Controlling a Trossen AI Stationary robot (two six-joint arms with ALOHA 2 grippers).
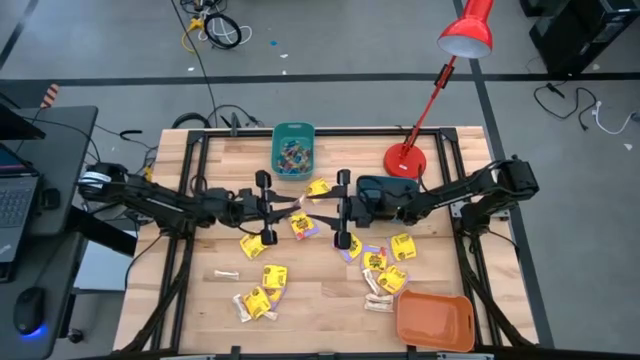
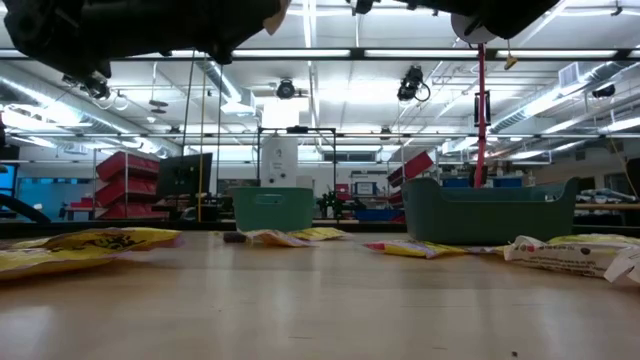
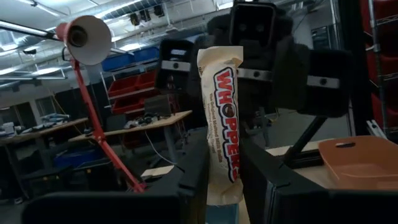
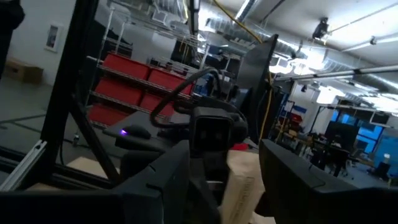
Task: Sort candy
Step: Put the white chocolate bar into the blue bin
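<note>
The left gripper [image 3: 224,180] is clamped on a pale Whoppers stick [image 3: 222,118], held upright above the middle of the tabletop [image 1: 310,285]. Facing it, the right gripper [image 1: 322,213] stands with its fingers spread on either side of the same stick, not closed on it. The high view shows the yellow packets [image 1: 272,278] scattered toward the near edge; the low view shows these at table height, with the arms only as dark shapes overhead.

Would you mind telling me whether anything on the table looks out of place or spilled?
Yes: yellow packets and pale sticks lie scattered over the table, while the orange bin looks empty. A Whoppers stick hangs in mid-air, held by the left gripper, facing the right gripper.
</note>
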